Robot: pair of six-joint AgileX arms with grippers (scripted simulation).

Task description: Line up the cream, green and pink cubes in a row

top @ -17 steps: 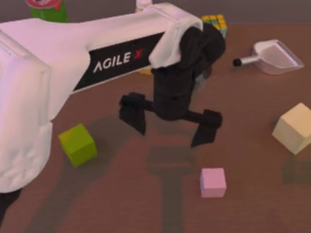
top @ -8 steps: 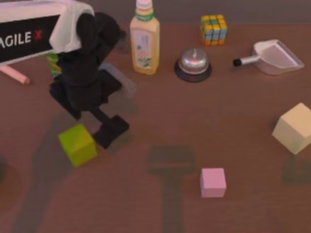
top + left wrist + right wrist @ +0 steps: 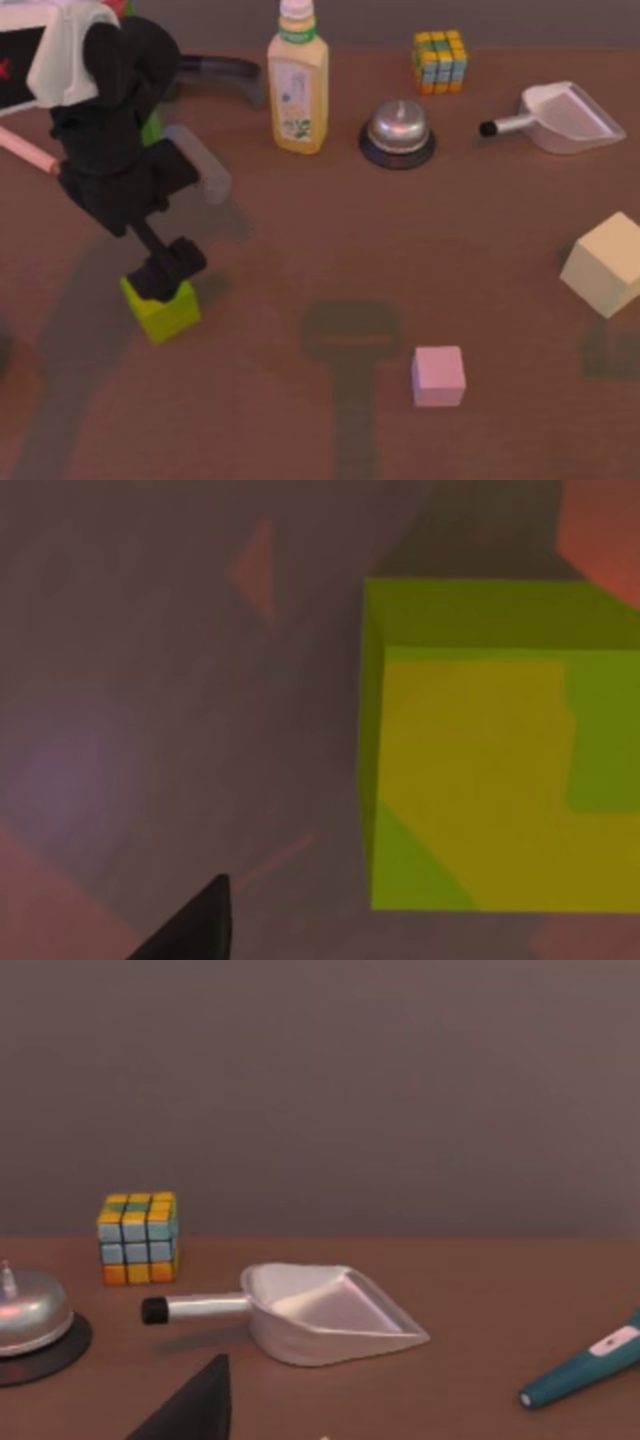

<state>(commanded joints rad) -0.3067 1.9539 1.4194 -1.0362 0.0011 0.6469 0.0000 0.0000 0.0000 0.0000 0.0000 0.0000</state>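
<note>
Yellow-green cube (image 3: 165,310), light pink cube (image 3: 438,375) and pale cream cube (image 3: 608,263) on a brown table (image 3: 300,280); puzzle cube (image 3: 441,60) gridded (yellow, orange, pale blue, green).

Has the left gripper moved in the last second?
Yes. The left gripper swung from mid-table, above the pink cube, toward the top view's left, and now sits over the green cube, which has stayed put.

A glossy white shell with a black panel bearing a red mark is seen on the left arm (image 3: 45,45); wrist and left gripper (image 3: 165,272) are matte black.
</note>
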